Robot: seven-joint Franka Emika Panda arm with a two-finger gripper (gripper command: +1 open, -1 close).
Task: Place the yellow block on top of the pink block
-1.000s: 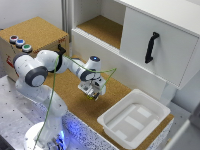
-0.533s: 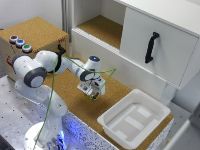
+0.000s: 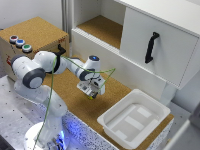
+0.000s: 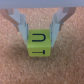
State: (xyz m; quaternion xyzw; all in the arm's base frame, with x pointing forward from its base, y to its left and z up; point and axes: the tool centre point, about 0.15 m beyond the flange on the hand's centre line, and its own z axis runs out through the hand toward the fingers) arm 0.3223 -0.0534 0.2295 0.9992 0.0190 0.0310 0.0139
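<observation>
Nothing had visibly moved since the earlier frames; the gripper [image 4: 39, 39] was closing its fingers around the yellow block [image 4: 39, 43] on the cork surface [image 3: 75, 95].

the arm [image 3: 47, 62] is glossy white, built of rounded, tube-like segments with dark grey bands at the joints. one large joint shows a round grey end cap. its base [image 3: 42, 140] is a white disc with a blue glow beside it. a thin green cable runs along the arm. the gripper [image 3: 92, 93] is white and grey, and its fingers [image 4: 21, 26] look pale grey-blue and flat in the wrist view.
</observation>
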